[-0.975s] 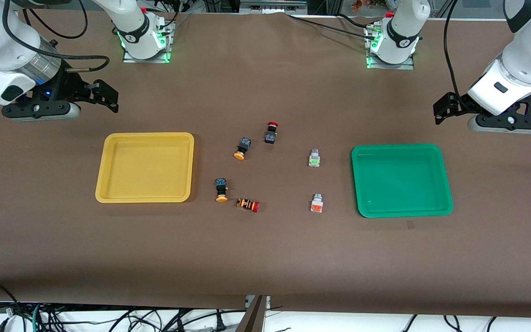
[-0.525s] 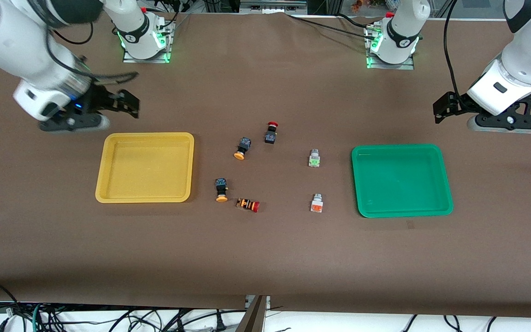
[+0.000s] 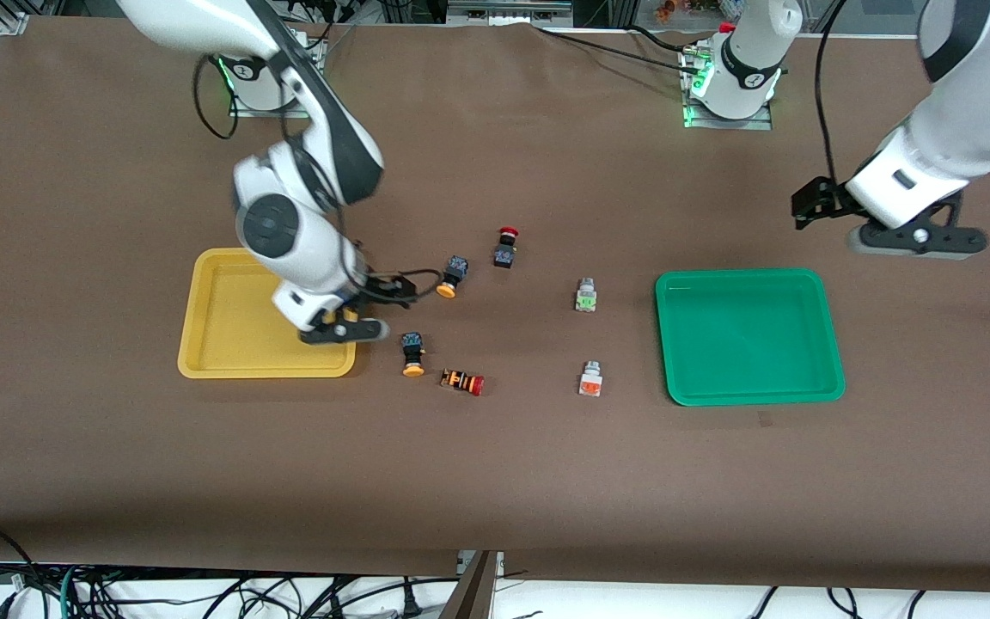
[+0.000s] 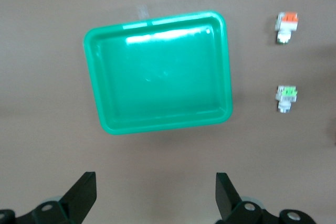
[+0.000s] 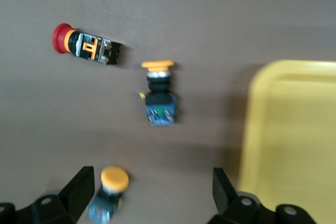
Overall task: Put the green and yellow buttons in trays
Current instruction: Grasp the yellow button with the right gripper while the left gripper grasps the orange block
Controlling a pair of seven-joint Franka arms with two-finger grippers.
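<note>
The yellow tray point(image 3: 229, 344) lies toward the right arm's end and the green tray point(image 3: 748, 335) toward the left arm's end. Between them lie two yellow-capped black buttons point(image 3: 452, 277) point(image 3: 412, 353), a green-faced square button point(image 3: 586, 296) and an orange-faced one point(image 3: 591, 379). My right gripper point(image 3: 349, 330) is open and empty, over the yellow tray's edge beside the buttons. Its wrist view shows one yellow-capped button point(image 5: 107, 195) close to a finger, the other point(image 5: 159, 98) farther off, and the tray point(image 5: 294, 140). My left gripper point(image 3: 912, 236) is open and empty, beside the green tray point(image 4: 157, 72).
A black button with a red cap point(image 3: 505, 247) lies farthest from the front camera. An orange-striped cylinder with a red cap point(image 3: 462, 381) lies beside the nearer yellow-capped button; it also shows in the right wrist view point(image 5: 86, 45). Both trays hold nothing.
My right arm has swung from the table's end in over the yellow tray toward the buttons. My left gripper has shifted slightly toward the green tray. The buttons have not moved.
</note>
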